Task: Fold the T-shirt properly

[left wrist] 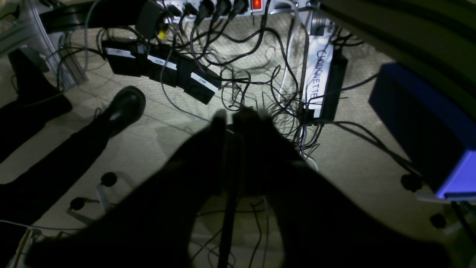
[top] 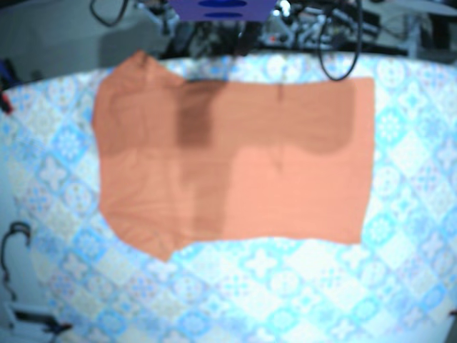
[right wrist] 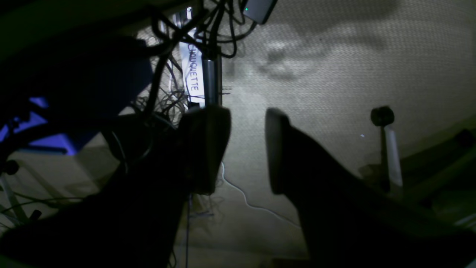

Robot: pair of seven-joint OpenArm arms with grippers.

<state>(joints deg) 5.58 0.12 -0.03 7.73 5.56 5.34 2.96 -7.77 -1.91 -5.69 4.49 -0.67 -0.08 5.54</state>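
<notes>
The orange T-shirt (top: 235, 157) lies spread flat on the blue patterned tablecloth (top: 285, 286) in the base view, with its sleeves pointing to the left and darker shaded patches across its upper half. Neither gripper shows in the base view. Both wrist views look down at the floor, away from the shirt. My left gripper (left wrist: 234, 119) appears as dark fingers pressed close together with nothing between them. My right gripper (right wrist: 247, 149) is partly open, holding nothing.
On the floor lie a power strip (left wrist: 223, 5), black power bricks (left wrist: 163, 69), tangled cables, a labelled white strip (left wrist: 319, 74) and a blue box (left wrist: 427, 126). A black shoe (left wrist: 124, 106) stands nearby. A cable loop (top: 339, 50) hangs at the table's far edge.
</notes>
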